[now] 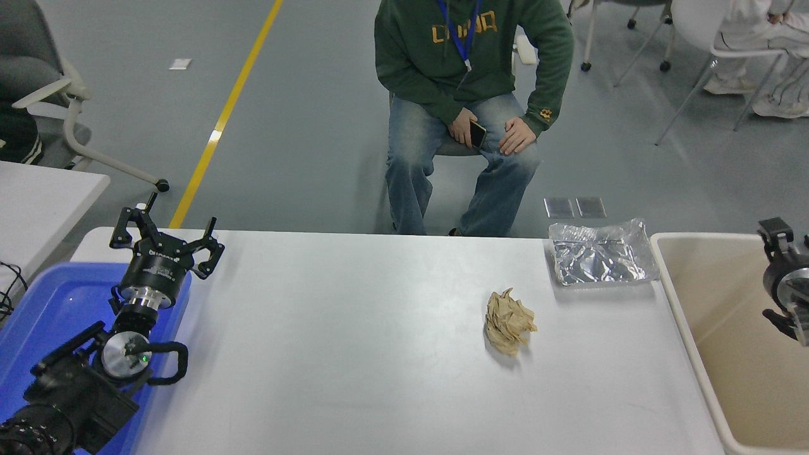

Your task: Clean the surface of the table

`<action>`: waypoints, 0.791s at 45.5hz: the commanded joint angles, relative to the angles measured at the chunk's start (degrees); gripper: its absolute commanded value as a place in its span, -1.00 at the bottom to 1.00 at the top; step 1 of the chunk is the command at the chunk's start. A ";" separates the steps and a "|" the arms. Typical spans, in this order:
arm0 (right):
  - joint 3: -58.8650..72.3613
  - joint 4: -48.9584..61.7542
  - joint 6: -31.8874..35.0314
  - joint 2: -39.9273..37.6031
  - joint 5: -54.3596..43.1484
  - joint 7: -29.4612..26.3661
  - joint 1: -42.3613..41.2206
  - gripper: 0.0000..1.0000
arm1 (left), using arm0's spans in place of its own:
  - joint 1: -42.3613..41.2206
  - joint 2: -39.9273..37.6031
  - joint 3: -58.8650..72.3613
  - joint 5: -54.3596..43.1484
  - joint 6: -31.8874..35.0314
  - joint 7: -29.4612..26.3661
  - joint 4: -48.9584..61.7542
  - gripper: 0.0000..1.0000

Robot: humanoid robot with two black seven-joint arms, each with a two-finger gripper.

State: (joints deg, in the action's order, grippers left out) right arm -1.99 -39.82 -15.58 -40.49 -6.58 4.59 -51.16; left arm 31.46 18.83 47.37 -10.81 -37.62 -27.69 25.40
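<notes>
The white table surface [354, 354] fills the middle of the head view. A crumpled brown paper wad [509, 321] lies on it right of centre. A flattened silver foil bag [600, 253] lies at the far right corner. My right gripper [781, 259] is cut off by the right edge, above the beige bin [686, 316], well right of the wad. My left gripper [165, 237] is open and empty, parked at the far left over the blue tray [50, 309].
A person in a green hoodie [468, 57] sits at the far side, hands on knees, holding a phone [478, 134]. A smaller white table [38, 196] and an office chair [44, 82] stand at the left. More chairs stand at the top right.
</notes>
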 commanded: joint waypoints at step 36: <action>-18.74 -34.97 1.69 9.19 18.09 17.11 7.56 1.00 | 0.00 -0.02 0.00 0.00 0.01 -0.08 0.00 1.00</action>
State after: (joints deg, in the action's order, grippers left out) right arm -16.04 -73.36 -14.14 -38.14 6.09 14.77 -48.39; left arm 31.46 18.86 47.37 -10.81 -37.62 -27.70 25.40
